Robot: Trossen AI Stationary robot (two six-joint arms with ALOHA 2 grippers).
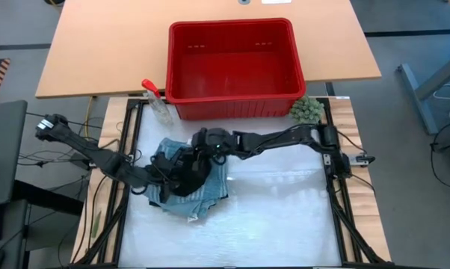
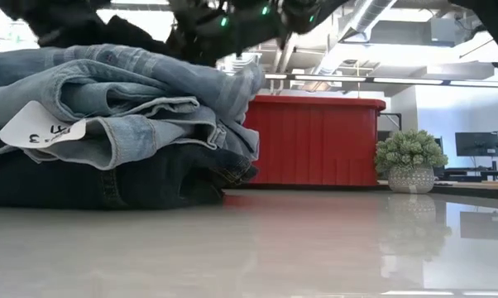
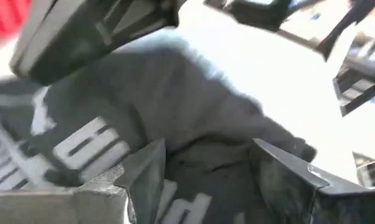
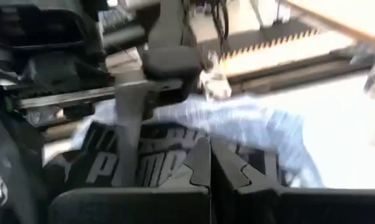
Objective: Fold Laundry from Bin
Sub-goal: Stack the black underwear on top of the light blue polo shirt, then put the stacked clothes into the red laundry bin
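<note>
The laundry lies in a pile at the table's left middle. Light blue jeans rest on a dark navy piece, under a striped blue piece. A black piece with white lettering lies on top. My left gripper stands open over the black piece, its fingers apart with the cloth showing between them. My right gripper is shut just above the pile's far side, pointing at the black piece. The red bin stands behind, nothing visible inside. My left gripper's open fingers stand close over the black piece; I cannot tell whether they touch it. My right gripper's shut fingertips sit over the black piece's lettering in its wrist view; I cannot tell whether they touch or hold cloth.
A clear spray bottle with a red trigger stands left of the bin. A green potted plant sits at its right corner. The white table surface lies bare to the right of the pile. A paper tag hangs from the jeans.
</note>
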